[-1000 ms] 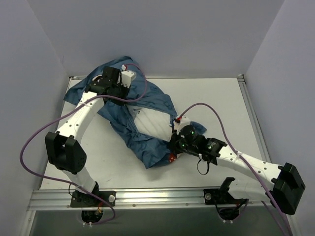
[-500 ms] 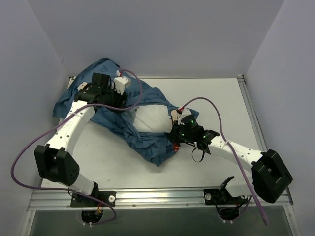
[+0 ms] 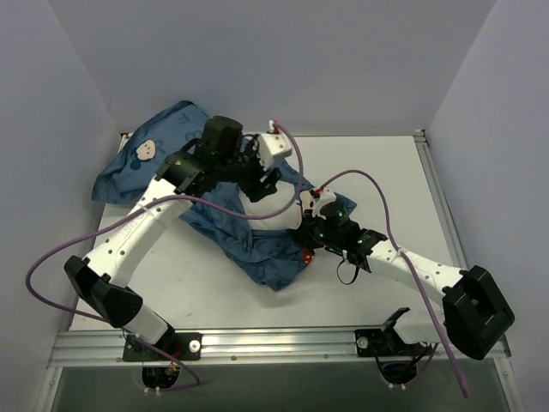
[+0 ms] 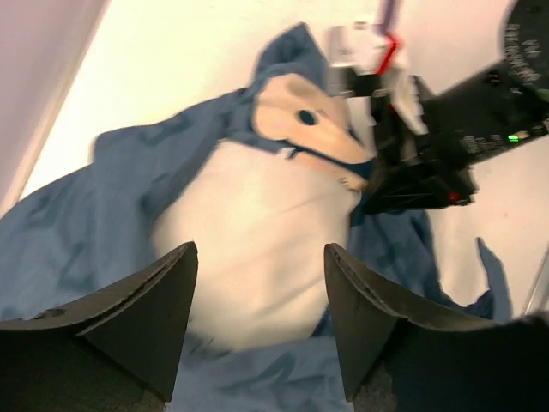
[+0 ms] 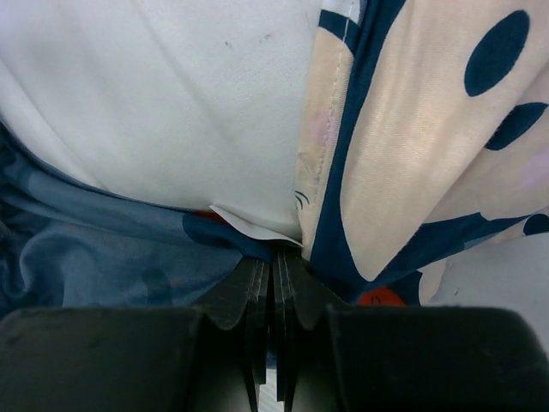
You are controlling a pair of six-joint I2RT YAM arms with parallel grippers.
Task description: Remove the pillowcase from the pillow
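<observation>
The blue pillowcase (image 3: 141, 163) lies crumpled from the back left corner to the table's middle, still wrapped around part of the white pillow (image 3: 270, 225). My left gripper (image 3: 264, 184) hovers open above the bare pillow (image 4: 257, 215), nothing between its fingers (image 4: 163, 318), with pillowcase folds (image 4: 94, 223) on both sides. My right gripper (image 3: 305, 233) is shut at the pillow's right end. In the right wrist view its jaws (image 5: 274, 257) pinch the pillowcase (image 5: 171, 94), with blue fabric (image 5: 103, 249) bunched at the tips and a cream cartoon print (image 5: 429, 137) beside them.
Grey walls close in the white table (image 3: 377, 172) at the back and on both sides. A metal rail (image 3: 257, 343) runs along the near edge. Purple cables (image 3: 51, 257) loop off both arms. The right arm's black wrist (image 4: 429, 163) sits close to the right of the pillow.
My left gripper opened, let go of the pillowcase at the back left and swung right to above the pillow. The right gripper stayed shut and shifted slightly back.
</observation>
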